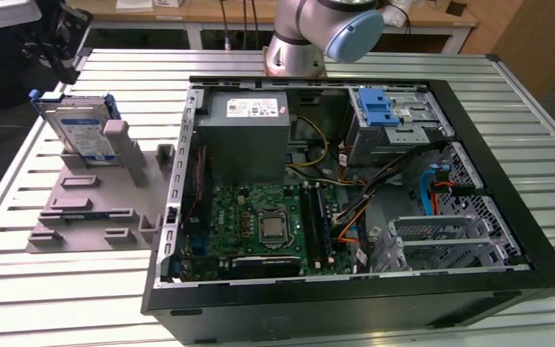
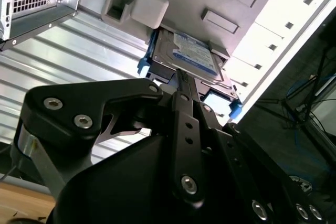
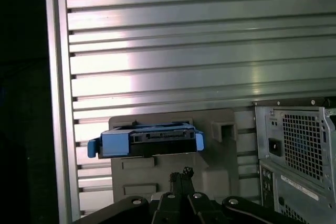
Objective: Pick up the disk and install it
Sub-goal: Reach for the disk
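From where I stand it's only the approach to the pickup: the gripper (image 3: 181, 174), pinched closed and empty, hangs above the disk (image 1: 80, 134) standing upright in the grey fixture (image 1: 95, 210) beside the computer case (image 1: 355, 311), so I'd judge a grasp calls for spreading those fingers first.

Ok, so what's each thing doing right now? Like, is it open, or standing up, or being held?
disk: standing on its edge in the fixture, not lifted.
grey fixture block: lying flat, holding the disk.
computer case: lying on its side, open, insides showing.
gripper: close to the disk, pointed at it.
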Available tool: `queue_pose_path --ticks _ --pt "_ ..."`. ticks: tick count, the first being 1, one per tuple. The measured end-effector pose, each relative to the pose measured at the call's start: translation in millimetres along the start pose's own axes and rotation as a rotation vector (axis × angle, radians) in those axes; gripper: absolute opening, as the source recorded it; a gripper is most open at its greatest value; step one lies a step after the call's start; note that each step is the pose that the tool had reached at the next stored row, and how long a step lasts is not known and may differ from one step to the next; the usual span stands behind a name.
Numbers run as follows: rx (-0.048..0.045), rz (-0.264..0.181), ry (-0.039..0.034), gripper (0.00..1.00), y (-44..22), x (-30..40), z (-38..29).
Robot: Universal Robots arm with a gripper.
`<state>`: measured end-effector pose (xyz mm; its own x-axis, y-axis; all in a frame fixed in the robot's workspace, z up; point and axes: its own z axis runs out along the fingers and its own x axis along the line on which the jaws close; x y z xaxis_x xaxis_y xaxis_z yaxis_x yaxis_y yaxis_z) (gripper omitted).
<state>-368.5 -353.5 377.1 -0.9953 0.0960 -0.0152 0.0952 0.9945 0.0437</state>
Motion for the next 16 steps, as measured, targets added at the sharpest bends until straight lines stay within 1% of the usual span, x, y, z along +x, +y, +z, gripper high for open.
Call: queue_pose_path --ticks 8,16 --pt "0.0003 0.002 -0.0001 0.11 -1.2 21.6 2.4" --pt "0.0003 0.002 0.0000 0.11 -2.0 36.7 4.5"
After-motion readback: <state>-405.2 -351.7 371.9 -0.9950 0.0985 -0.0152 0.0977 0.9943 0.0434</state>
